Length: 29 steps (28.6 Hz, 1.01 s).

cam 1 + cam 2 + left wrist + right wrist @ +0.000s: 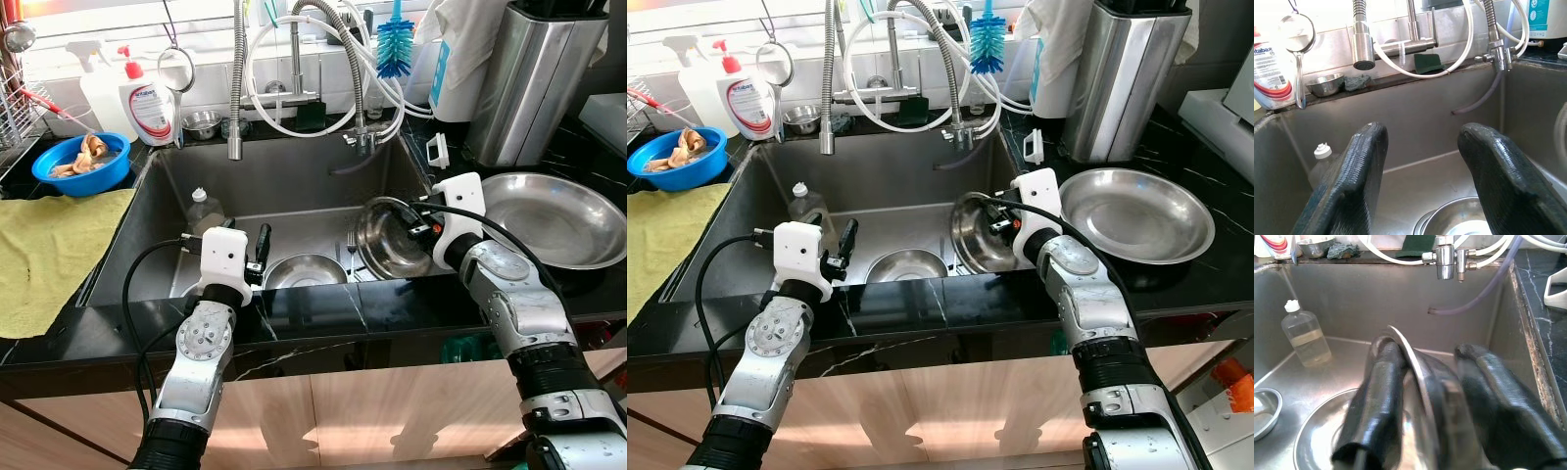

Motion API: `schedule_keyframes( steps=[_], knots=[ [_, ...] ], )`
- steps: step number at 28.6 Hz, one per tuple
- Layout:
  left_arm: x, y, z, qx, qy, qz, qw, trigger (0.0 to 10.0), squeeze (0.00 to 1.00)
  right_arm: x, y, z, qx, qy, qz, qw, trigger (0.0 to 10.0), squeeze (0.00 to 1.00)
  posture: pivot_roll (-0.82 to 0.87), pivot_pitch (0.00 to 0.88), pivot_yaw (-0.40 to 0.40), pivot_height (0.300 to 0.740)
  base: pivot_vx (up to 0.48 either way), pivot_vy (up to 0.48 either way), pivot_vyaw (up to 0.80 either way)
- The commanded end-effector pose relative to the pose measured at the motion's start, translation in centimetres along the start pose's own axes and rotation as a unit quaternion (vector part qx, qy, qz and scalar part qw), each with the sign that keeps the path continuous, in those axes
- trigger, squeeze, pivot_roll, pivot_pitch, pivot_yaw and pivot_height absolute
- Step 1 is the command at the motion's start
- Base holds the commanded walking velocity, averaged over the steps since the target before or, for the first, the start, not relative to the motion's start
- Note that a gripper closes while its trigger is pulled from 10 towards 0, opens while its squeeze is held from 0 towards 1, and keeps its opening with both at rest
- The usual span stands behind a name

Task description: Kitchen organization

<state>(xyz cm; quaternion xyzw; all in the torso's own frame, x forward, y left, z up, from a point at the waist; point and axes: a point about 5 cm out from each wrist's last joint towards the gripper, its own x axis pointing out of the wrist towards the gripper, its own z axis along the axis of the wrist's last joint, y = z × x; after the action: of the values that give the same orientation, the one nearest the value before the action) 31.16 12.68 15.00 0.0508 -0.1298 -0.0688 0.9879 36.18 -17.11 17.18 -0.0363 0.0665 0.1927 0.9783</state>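
Over the stainless steel sink [176, 211], right gripper [1425, 396] has its fingers open around the rim of a tilted round steel bowl [392, 240], at the right side of the basin. Left gripper [1422, 181] hovers with fingers apart above a small steel bowl [306, 270] on the sink floor. Step in hand looks like clearing dishes. Next: lift the bowl clear of the wall toward the wide steel dish [549, 220] on the counter.

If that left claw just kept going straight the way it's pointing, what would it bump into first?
Probably the sink's back wall. The left gripper hangs open over the small steel bowl, which sits below its line, and nothing shows between the fingers. Depth is hard to judge.
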Motion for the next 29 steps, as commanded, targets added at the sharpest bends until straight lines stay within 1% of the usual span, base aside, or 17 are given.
schedule_keyframes(
  steps=[1, 2, 3, 5, 6, 8, 9, 10, 12, 15, 16, 17, 23, 24, 27, 28, 29],
  knots=[
    [-0.1, 0.3, -0.1, -0.004, 0.004, 0.006, 1.0, 10.0, 0.0, 0.4, 0.4, 1.3, -0.022, -0.016, 0.007, 1.0, 10.0, 1.0, -0.12, 0.0, 0.053, 0.74, 0.0, 0.0, 0.0],
    [-0.1, 0.2, -0.1, -0.004, 0.005, 0.005, 1.0, 10.0, 0.0, 0.4, 0.4, 1.3, -0.033, -0.013, 0.009, 0.999, 10.0, 0.69, -0.12, 0.0, 0.053, 0.74, 0.0, 0.0, 0.0],
    [-0.1, 0.2, -0.1, -0.004, 0.005, 0.005, 1.0, 10.0, 0.0, 0.5, 0.6, 1.4, -0.046, -0.012, 0.013, 0.999, 10.0, 0.0, -0.12, 0.0, 0.052, 0.74, 0.0, 0.0, 0.0],
    [-0.1, 0.2, -0.1, -0.004, 0.005, 0.005, 1.0, 10.0, 0.0, 0.5, 0.8, 1.7, -0.035, -0.019, 0.016, 0.999, 10.0, 0.0, -0.12, 0.0, 0.052, 0.74, 0.0, 0.0, 0.0],
    [-0.1, 0.1, -0.1, -0.005, 0.005, 0.005, 1.0, 10.0, 0.0, 0.6, 0.8, 1.9, -0.007, -0.028, 0.014, 0.999, 10.0, 0.0, -0.12, 0.0, 0.051, 0.74, 0.0, 0.0, 0.0],
    [-0.1, 0.1, -0.1, -0.005, 0.005, 0.006, 1.0, 10.0, 0.0, 0.6, 0.8, 2.1, 0.017, -0.034, 0.014, 0.999, 10.0, 0.0, -0.12, 0.0, 0.051, 0.74, 0.0, 0.0, 0.0],
    [-0.1, 0.1, -0.1, -0.005, 0.005, 0.005, 1.0, 10.0, 0.0, 0.6, 0.8, 2.1, 0.015, -0.034, 0.013, 0.999, 10.0, 0.78, -0.12, 0.0, 0.051, 0.74, 0.0, 0.0, 0.0],
    [-0.1, 0.1, -0.1, -0.005, 0.005, 0.005, 1.0, 10.0, 0.0, 0.6, 0.7, 2.1, 0.012, -0.032, 0.011, 0.999, 10.0, 1.0, -0.12, 0.0, 0.051, 0.74, 0.0, 0.0, 0.0],
    [-0.1, 0.1, -0.1, -0.004, 0.006, 0.005, 1.0, 10.0, 0.0, 0.6, 0.6, 2.0, 0.008, -0.027, 0.002, 1.0, 10.0, 1.0, -0.12, 0.0, 0.051, 0.74, 0.0, 0.0, 0.0],
    [-0.1, 0.0, -0.2, -0.004, 0.007, 0.005, 1.0, 10.0, 0.0, 0.6, 0.4, 2.1, 0.043, -0.037, -0.004, 0.998, 10.0, 1.0, -0.12, 0.0, 0.05, 0.74, 0.0, 0.0, 0.0],
    [-0.1, 0.1, -0.2, -0.003, 0.007, 0.005, 1.0, 10.0, 0.0, 0.6, 0.3, 2.2, 0.048, -0.039, -0.008, 0.998, 10.0, 0.62, -0.12, 0.0, 0.05, 0.74, 0.0, 0.0, 0.0],
    [-0.1, 0.1, -0.2, -0.003, 0.007, 0.005, 1.0, 10.0, 0.0, 0.6, 0.2, 2.2, 0.045, -0.039, -0.013, 0.998, 10.0, 0.0, -0.12, 0.0, 0.05, 0.74, 0.0, 0.0, 0.0],
    [0.0, 0.1, -0.1, -0.003, 0.006, 0.007, 1.0, 10.0, 0.0, 0.3, -0.4, 3.6, 0.035, -0.071, -0.051, 0.996, 10.0, 0.0, -0.12, 0.0, 0.048, 0.74, 0.0, 0.0, 0.0],
    [0.0, 0.1, -0.1, -0.002, 0.007, 0.008, 1.0, 10.0, 0.0, -0.3, -0.7, 4.9, 0.027, -0.102, -0.081, 0.991, 10.0, 0.0, -0.12, 0.0, 0.049, 0.74, 0.0, 0.0, 0.0],
    [0.0, 0.2, -0.1, -0.002, 0.008, 0.008, 1.0, 10.0, 0.0, -1.4, -1.3, 6.5, 0.012, -0.135, -0.126, 0.983, 10.0, 0.0, -0.12, 0.0, 0.051, 0.74, 0.0, 0.0, 0.0],
    [0.1, 0.2, -0.1, -0.001, 0.008, 0.01, 1.0, 10.0, 0.0, -2.7, -1.9, 7.6, 0.012, -0.158, -0.163, 0.974, 10.0, 0.0, -0.12, 0.0, 0.051, 0.74, 0.0, 0.0, 0.0],
    [0.1, 0.3, -0.1, -0.001, 0.008, 0.01, 1.0, 10.0, 0.0, -3.0, -2.1, 7.9, 0.015, -0.164, -0.174, 0.971, 10.0, 0.0, -0.13, 0.0, 0.052, 0.74, 0.0, 0.0, 0.0]
  ],
)
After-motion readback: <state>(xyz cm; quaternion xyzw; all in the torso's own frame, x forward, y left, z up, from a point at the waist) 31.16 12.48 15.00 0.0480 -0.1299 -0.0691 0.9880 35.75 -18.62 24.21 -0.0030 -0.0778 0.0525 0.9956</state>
